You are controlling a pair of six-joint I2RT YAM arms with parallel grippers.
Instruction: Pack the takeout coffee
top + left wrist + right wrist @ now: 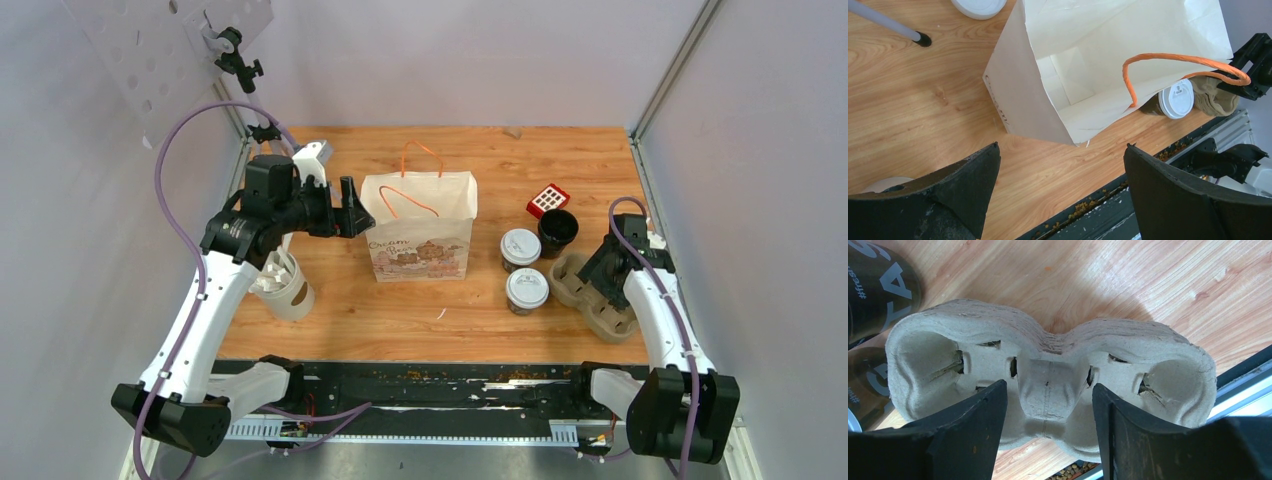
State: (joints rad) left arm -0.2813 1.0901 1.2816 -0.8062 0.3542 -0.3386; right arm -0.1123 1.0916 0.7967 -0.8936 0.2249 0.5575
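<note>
The right gripper [1048,390] straddles the centre bridge of the pulp cup carrier [1048,342], its jaws apart on either side and not yet pinching. A sound grip calls for closing squarely on that bridge so the tray lifts level. The takeout coffee, a far cup [520,248] and a near cup [527,290], dark-sided with white sip lids, stands upright on the worktop [400,320] between the carrier and the open paper bag [420,215]. The left gripper [1062,146] hovers beside the bag, jaws spread wide.

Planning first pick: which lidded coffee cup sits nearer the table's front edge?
The front lidded cup, beside the pulp carrier; the back lidded cup stands by the lidless dark cup.
</note>
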